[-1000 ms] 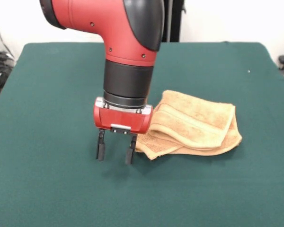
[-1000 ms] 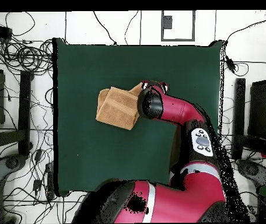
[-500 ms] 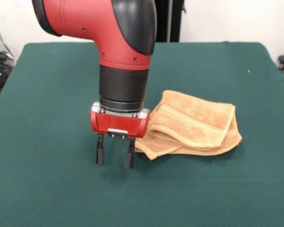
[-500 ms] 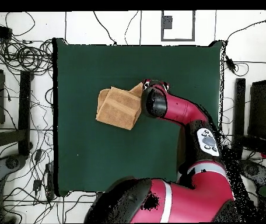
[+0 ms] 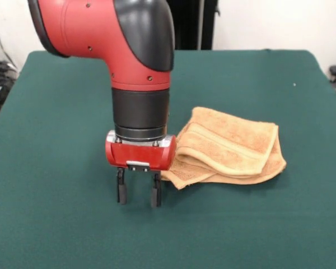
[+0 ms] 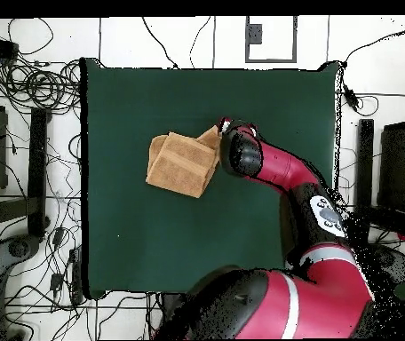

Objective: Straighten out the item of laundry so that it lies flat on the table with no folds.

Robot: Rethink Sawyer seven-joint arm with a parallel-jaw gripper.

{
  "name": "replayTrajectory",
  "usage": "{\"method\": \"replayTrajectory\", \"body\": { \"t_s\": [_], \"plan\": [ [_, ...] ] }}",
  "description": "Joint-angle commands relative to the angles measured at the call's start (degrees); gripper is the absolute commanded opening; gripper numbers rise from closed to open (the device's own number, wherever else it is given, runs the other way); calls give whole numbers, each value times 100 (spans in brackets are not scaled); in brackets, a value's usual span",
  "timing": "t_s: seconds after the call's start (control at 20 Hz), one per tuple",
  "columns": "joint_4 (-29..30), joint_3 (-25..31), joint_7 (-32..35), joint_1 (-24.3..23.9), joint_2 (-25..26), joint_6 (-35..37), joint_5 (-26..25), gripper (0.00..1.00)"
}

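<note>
Table: a large rectangular surface under a dark green felt-like cover, far larger than the cloth lying on it. In the overhead view, floor with many dark cables borders it on the left.

Arm: red and black, descending from the top of the front view. A bulky red elbow housing with a black cap passes into a black cylindrical wrist, which ends in a red block carrying the jaws. In the overhead view the arm reaches from the base at the bottom edge up to the towel's right-hand side.

Towel: orange-tan terry cloth, folded over on itself in several layers, lying on the table somewhat right of centre in the front view and left of the wrist in the overhead view. A woven border band runs across the uppermost layer, and the layer edges are stacked along the near side. The lower left corner in the front view points toward the jaws and sits partly behind the red block.

Gripper: pointing down at a tilt, just beside the towel's corner. The two black jaws stand apart with bare green cover visible between them, gripping nothing. Their tips are at or just above the table; contact cannot be told. The right-hand jaw in the front view is close to the towel's edge.
</note>
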Motion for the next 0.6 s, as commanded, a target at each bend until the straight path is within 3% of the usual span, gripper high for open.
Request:
{"method": "replayTrajectory", "body": {
  "t_s": [0.05,0.25,0.6],
  "plan": [
    [718,1167,670,-141,367,606,136,100],
    [840,1130,848,-58,258,545,173,100],
    [1065,519,1406,568,-215,677,510,100]
  ]
}}
